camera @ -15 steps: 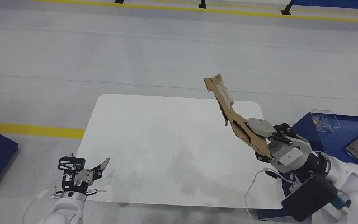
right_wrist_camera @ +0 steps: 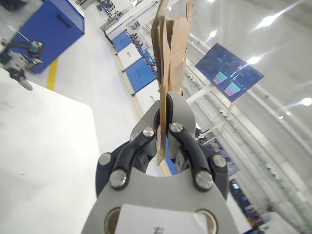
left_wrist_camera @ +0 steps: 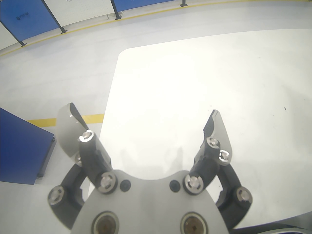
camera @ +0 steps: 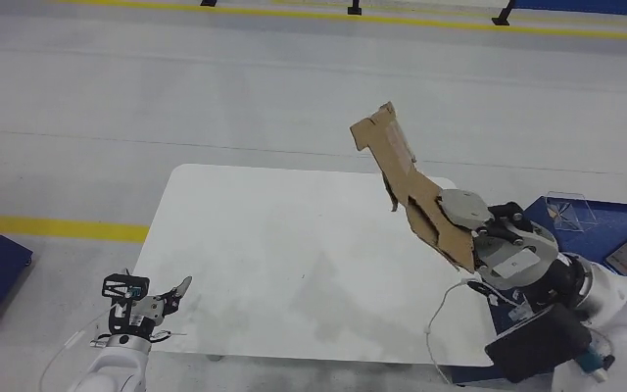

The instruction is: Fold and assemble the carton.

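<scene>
A flat brown carton is held up in the air above the right side of the white table, slanting up and away from the table's right edge. My right gripper is shut on the carton's lower end; in the right wrist view the carton rises edge-on from between the closed fingers of that gripper. My left gripper stands open and holds nothing at the table's near left corner; its own view shows that gripper over bare tabletop.
A blue cabinet stands just past the table's right edge, and another blue cabinet sits on the floor off the left corner. A yellow floor line runs to the left of the table.
The right gripper has lifted and tipped the carton more upright, so its top end now sits higher and a broader face shows from above. The left arm has not moved.
</scene>
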Robot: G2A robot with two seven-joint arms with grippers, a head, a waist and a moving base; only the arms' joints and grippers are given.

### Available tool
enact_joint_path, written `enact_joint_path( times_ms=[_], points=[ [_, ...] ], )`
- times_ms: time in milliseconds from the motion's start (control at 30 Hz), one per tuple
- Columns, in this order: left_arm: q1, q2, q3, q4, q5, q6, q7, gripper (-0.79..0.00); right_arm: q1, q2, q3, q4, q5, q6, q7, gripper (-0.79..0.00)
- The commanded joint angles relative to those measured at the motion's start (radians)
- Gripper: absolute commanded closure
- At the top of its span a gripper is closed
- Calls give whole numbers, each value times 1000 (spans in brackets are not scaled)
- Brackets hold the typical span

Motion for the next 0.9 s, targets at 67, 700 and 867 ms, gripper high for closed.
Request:
enact_joint_path(
  times_ms=[67, 700, 867],
  points=[
    [0, 0, 0, 0, 0, 0, 0, -785, -16, 32, -11, 0, -455, 281, -253, 0],
    [0, 0, 0, 0, 0, 0, 0, -785, -208, 70, -61, 0, -653, 916, -461, 0],
    [0, 0, 0, 0, 0, 0, 0, -785, -178, 73, -8, 0, -144, 520, -363, 0]
  ],
)
